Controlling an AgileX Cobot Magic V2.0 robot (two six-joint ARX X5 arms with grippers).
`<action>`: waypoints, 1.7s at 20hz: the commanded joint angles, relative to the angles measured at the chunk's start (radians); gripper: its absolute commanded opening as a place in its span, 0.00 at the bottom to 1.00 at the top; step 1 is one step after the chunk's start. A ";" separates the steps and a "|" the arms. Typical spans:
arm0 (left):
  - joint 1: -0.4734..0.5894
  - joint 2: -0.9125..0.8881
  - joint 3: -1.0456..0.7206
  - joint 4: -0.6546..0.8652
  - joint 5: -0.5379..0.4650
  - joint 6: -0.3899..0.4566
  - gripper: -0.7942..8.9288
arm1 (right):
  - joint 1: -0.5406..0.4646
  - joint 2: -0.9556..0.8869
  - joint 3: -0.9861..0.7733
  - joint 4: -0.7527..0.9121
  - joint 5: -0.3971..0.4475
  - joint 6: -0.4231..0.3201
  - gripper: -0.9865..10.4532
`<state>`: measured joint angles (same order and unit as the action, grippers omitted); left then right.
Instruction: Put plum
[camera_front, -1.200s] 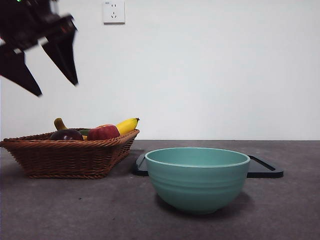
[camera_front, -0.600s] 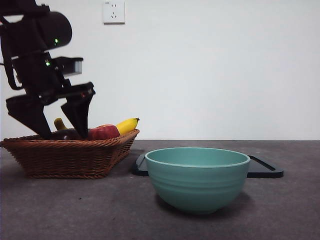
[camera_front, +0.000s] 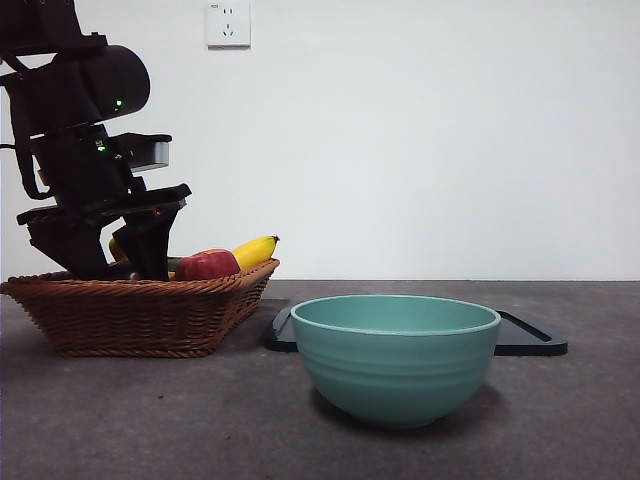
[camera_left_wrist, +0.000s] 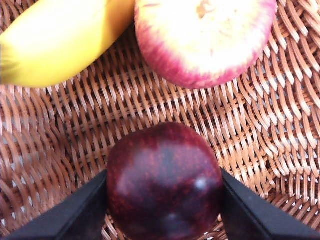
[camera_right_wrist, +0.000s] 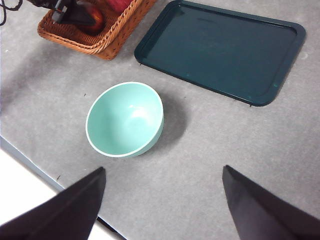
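The dark maroon plum (camera_left_wrist: 165, 185) lies in the wicker basket (camera_front: 140, 310), between the two jaws of my left gripper (camera_left_wrist: 165, 222). Both jaws touch its sides. In the front view the left gripper (camera_front: 118, 270) reaches down into the basket's left part and hides most of the plum. The right wrist view shows the plum (camera_right_wrist: 92, 17) with the left gripper (camera_right_wrist: 75, 12) on it. My right gripper (camera_right_wrist: 162, 200) is open and empty, high above the table near the front edge.
A red-and-yellow apple (camera_left_wrist: 205, 40) and a yellow banana (camera_left_wrist: 55, 40) lie in the basket beside the plum. A teal bowl (camera_front: 395, 355) stands in front at the middle. A dark green tray (camera_right_wrist: 220, 50) lies behind it to the right.
The left gripper came down from high at the left into the basket. Its jaws closed in around the plum.
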<state>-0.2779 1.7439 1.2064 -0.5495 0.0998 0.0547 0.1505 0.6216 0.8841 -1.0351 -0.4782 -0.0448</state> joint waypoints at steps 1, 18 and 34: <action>-0.004 0.015 0.025 0.003 -0.005 0.008 0.30 | 0.005 0.005 0.020 0.010 -0.003 0.008 0.41; -0.406 -0.390 0.033 -0.161 0.035 0.005 0.30 | 0.005 0.005 0.020 0.011 0.006 0.008 0.41; -0.629 -0.008 0.033 0.037 0.031 0.024 0.30 | 0.005 0.005 0.020 0.010 0.006 0.008 0.41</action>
<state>-0.8951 1.7176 1.2194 -0.5224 0.1322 0.0654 0.1505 0.6216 0.8841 -1.0351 -0.4713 -0.0448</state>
